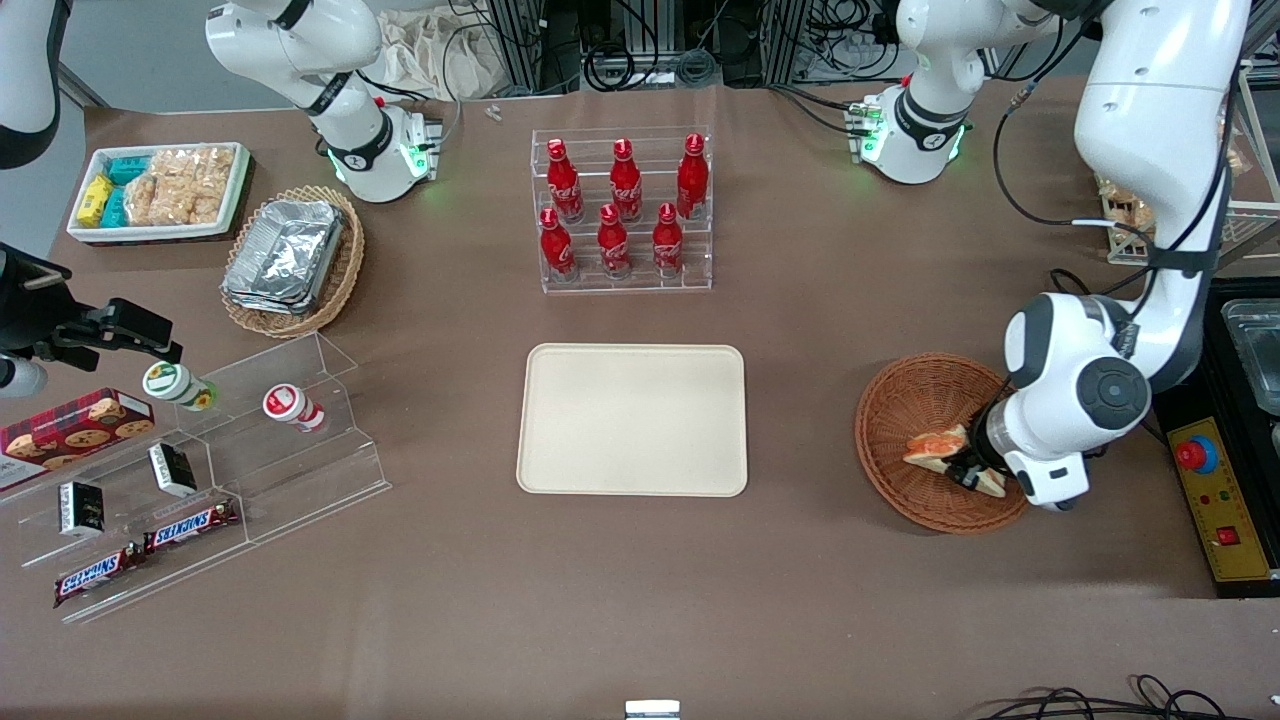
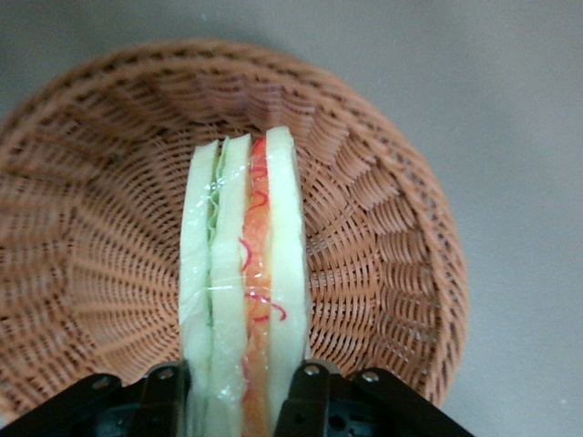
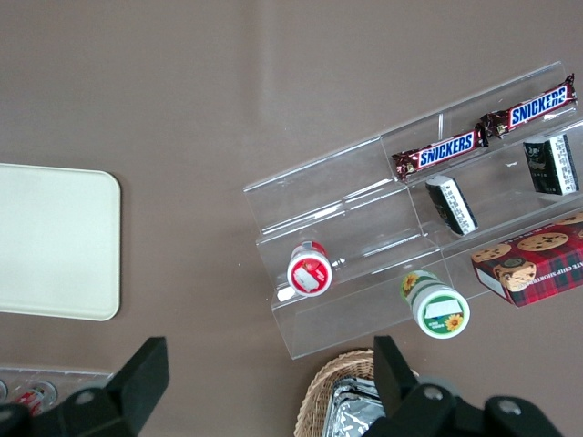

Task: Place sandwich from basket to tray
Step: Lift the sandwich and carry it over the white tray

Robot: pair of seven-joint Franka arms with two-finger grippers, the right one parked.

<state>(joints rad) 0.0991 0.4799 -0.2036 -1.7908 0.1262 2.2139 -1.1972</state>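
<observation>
Gripping the sandwich (image 2: 241, 291) between both fingers (image 2: 310, 391), one pad on each bread face, down inside the basket (image 2: 383, 237). Clamped on edge, wrapped in clear film, orange and green filling layers showing between pale slices. Seen from the front: gripper (image 1: 968, 468) low over the basket (image 1: 900, 420), toward the working arm's end of the table, sandwich (image 1: 938, 445) poking out toward nine o'clock from under the wrist. At nine o'clock from the basket, well apart: the cream tray (image 1: 632, 418), flat on the brown table (image 1: 640, 600), nothing on it. Toward the parked arm's end, nearest the camera: two Snickers bars (image 1: 150, 545) and small dark packets (image 1: 172, 468) on a clear stepped stand (image 1: 300, 470), with two small cups (image 1: 180, 385) standing on its steps and a cookie box (image 1: 70, 430) just beside. Farther off, at twelve o'clock from the tray: six red bottles (image 1: 625, 205) upright in a clear rack. Farther still toward the parked arm's end: a tan wicker basket of foil containers (image 1: 290, 260) and a white tray of packaged snacks (image 1: 160, 190).
</observation>
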